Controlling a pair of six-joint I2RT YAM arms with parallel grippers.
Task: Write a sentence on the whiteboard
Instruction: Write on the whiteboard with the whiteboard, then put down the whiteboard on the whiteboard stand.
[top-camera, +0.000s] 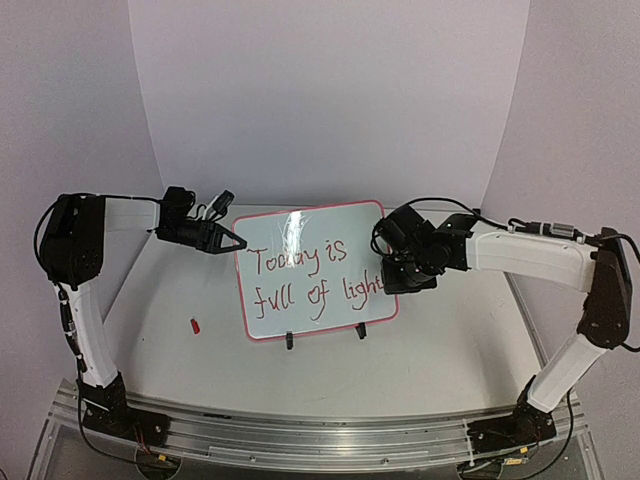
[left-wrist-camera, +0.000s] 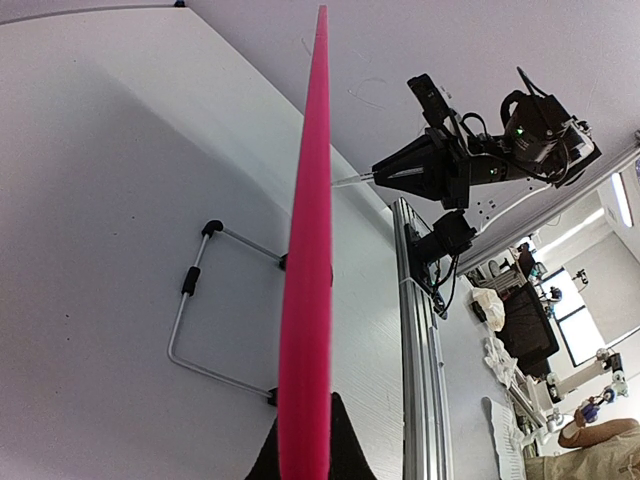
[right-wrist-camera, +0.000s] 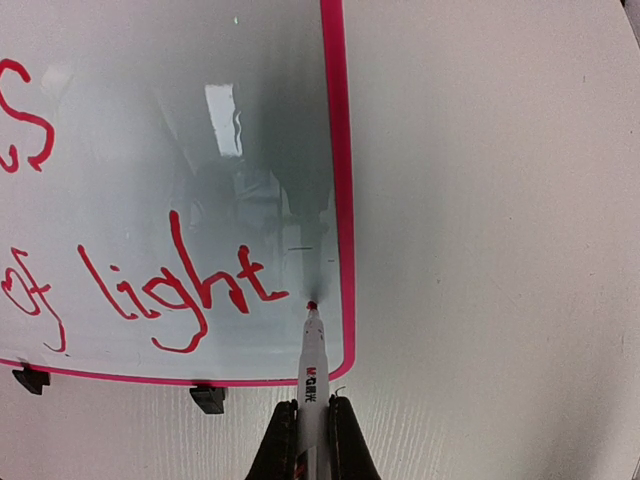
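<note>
The whiteboard (top-camera: 290, 235) stands upright on its clip feet in the middle of the desk (top-camera: 450, 340), with "Today is full of light" written across it in red. The left jaws are pinched on its upper left edge, steadying it. The right jaws are clamped tight around a marker (right-wrist-camera: 311, 360), whose tip is at the board just past the final "t", beside the right frame. Pressing harder could tip or skid the board. A stray drag could smear the letters.
</note>
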